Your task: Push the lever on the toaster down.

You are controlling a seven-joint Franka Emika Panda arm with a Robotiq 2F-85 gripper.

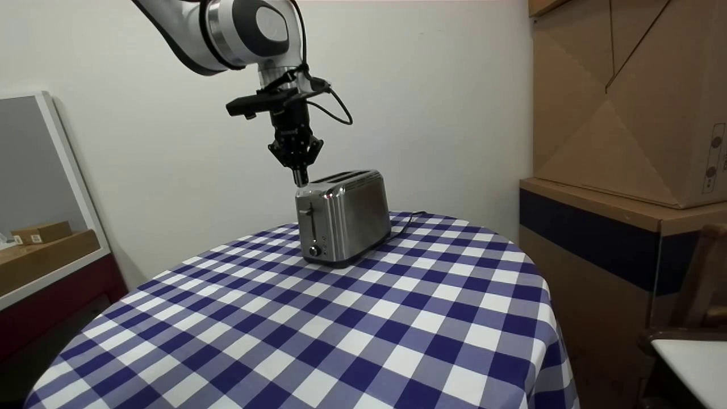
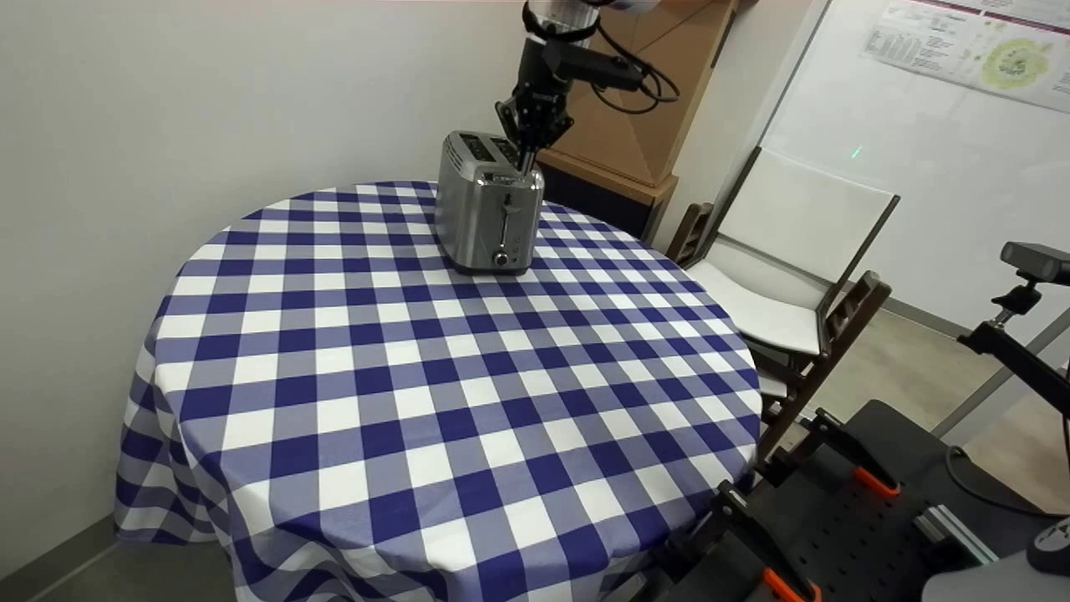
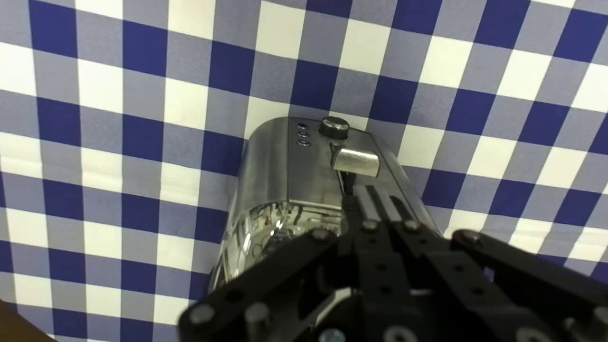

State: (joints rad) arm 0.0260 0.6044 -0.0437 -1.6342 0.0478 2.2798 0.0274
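Observation:
A silver toaster [image 1: 363,216] stands upright on a blue-and-white checkered table, also visible in an exterior view [image 2: 464,209] and the wrist view [image 3: 263,166]. Its metal lever [image 1: 305,212] is near the top of the slot on the narrow end face; it also shows in an exterior view [image 2: 511,208] and the wrist view [image 3: 356,162]. My gripper [image 1: 301,179] points down, its fingers together with nothing between them. The fingertips [image 3: 377,202] are over the toaster's lever-end top edge, above the lever and apart from it. Whether they touch the toaster's top is unclear.
The checkered tablecloth [image 2: 401,376] covers a round table. A dark knob [image 3: 334,127] sits below the lever. The toaster's cord [image 1: 406,224] runs behind it. A wall [image 1: 426,102] stands behind the table. Cardboard boxes [image 1: 613,125] and a white chair [image 2: 802,226] stand beside it.

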